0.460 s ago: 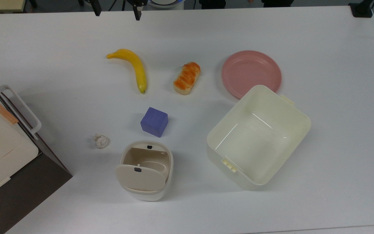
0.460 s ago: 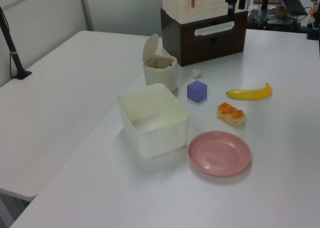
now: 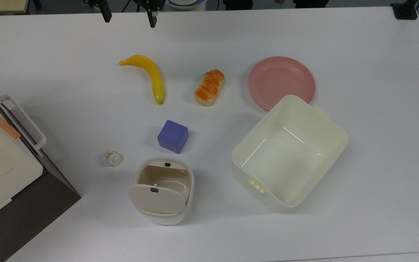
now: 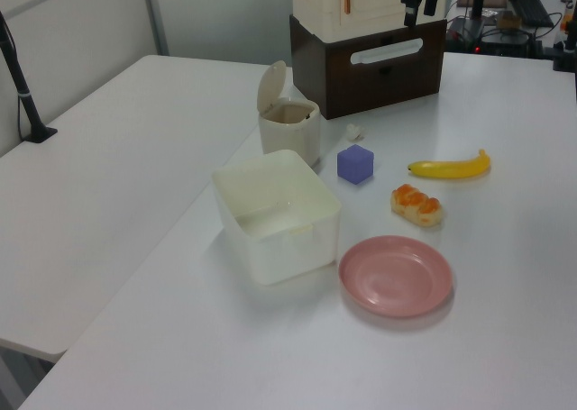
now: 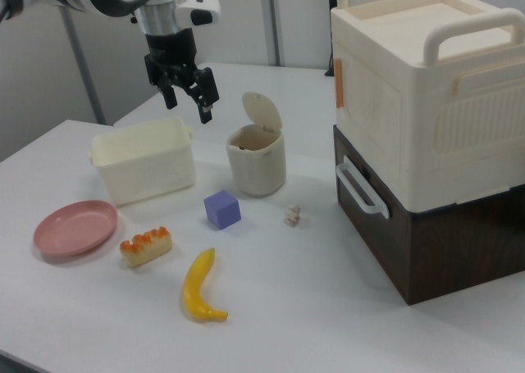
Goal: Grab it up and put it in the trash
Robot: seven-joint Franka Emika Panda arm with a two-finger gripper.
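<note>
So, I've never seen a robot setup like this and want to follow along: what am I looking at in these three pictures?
It is one robot arm ending in a two-finger gripper, seen by three fixed cameras: one from above and two from opposite sides of a white table. The gripper is open, holds nothing and hangs in the air above the table.

On the table lie a small paper wad, a beige bin with its lid tipped up, a purple cube, a banana, a bread roll, a pink plate and an empty pale-yellow tub. A cream case on a brown box stands at the edge.
</note>
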